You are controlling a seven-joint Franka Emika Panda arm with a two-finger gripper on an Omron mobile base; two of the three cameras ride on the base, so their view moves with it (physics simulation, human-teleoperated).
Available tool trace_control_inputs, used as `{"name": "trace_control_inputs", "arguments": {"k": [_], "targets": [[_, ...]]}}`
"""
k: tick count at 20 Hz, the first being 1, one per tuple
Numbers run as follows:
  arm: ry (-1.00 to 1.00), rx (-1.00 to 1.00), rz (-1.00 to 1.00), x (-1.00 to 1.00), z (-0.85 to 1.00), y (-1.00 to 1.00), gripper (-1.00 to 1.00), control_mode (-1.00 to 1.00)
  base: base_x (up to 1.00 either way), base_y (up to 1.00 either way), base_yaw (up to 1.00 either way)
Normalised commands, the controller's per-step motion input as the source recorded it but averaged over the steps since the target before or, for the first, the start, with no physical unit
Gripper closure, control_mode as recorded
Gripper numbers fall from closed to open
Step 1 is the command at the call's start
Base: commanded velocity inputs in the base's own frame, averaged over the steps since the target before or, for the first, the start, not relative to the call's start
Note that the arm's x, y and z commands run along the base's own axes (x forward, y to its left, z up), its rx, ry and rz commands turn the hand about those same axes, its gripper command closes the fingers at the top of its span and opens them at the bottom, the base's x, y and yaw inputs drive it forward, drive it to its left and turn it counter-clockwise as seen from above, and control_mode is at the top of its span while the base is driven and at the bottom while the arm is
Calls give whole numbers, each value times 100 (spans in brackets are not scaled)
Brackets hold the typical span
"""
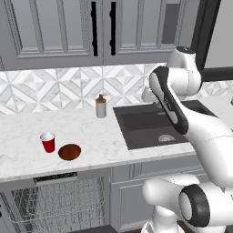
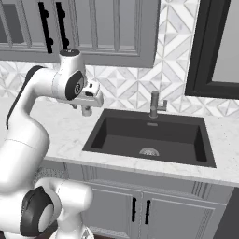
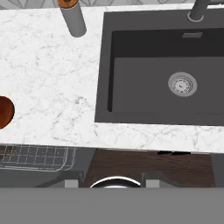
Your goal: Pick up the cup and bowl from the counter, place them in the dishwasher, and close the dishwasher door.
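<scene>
Cup and bowl: we see both resting on the counter (image 1: 27, 157), not held, well apart from our gripper.
Gripper: (image 2: 86, 111) we see it hanging high over the counter just left of the sink (image 2: 149, 137), pointing down; its tips are barely visible in the hand view, so we cannot tell how wide the jaws stand, and nothing shows between them.
Beneath the hand: in the hand view we look down on the white-grey marbled top, the black sink with its drain (image 3: 182, 84), and the front edge of the counter.
Soap dispenser: (image 1: 100, 106) upright at the back of the counter, near the sink's left edge.
Bowl: (image 1: 69, 152) reddish-brown, left of the sink near the front edge.
Cup: (image 1: 48, 142) red, upright, just beside the bowl on its left.
Dishwasher: (image 1: 59, 200) under the counter below the cup and bowl, its wire rack (image 1: 54, 207) exposed.
Room: grey panelled cabinets (image 1: 54, 27) above a patterned tile backsplash (image 1: 59, 88); a faucet (image 2: 155, 106) behind the sink.
</scene>
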Motion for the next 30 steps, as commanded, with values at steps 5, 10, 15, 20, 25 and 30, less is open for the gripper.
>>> {"name": "trace_control_inputs", "arguments": {"k": [5, 10, 15, 20, 25, 30], "targets": [[1, 0, 0, 0, -6, 19, -100, -100, 0, 0, 0], [1, 4, 0, 0, -23, 43, -100, -100, 0, 0, 0], [0, 11, 2, 3, -52, 100, -100, -100, 0, 0, 0], [4, -1, 11, 2, -14, 56, -100, -100, 0, 0, 0], [0, 0, 0, 9, -8, 55, -100, -100, 0, 0, 0], [0, 2, 0, 16, -8, 44, -100, -100, 0, 0, 0]]}}
